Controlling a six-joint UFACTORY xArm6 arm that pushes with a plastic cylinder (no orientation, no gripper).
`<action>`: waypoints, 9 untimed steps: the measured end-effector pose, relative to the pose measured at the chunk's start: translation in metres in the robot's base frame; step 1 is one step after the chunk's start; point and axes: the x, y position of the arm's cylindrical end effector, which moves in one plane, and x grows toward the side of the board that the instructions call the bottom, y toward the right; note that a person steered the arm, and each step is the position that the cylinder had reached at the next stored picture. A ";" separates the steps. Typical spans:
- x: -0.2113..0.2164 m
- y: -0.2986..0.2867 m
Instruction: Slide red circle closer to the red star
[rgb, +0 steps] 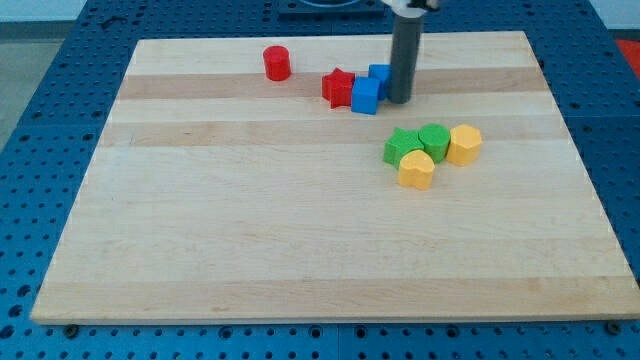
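- The second blue block (380, 76) is partly hidden behind the rod and the blue cube (365, 96); its shape cannot be made out.
- The rod is cut off at the view's top; it stands upright, my tip (399, 100) set just right of the blue blocks, nothing held.
- The red circle (276, 63) is seen near the view's top, left of the red star (338, 87), apart from it.

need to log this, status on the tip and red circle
My tip right of blue blocks. Red circle apart, left of red star. Gap between clear.
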 end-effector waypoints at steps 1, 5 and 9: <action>-0.027 0.053; -0.133 -0.169; -0.096 -0.188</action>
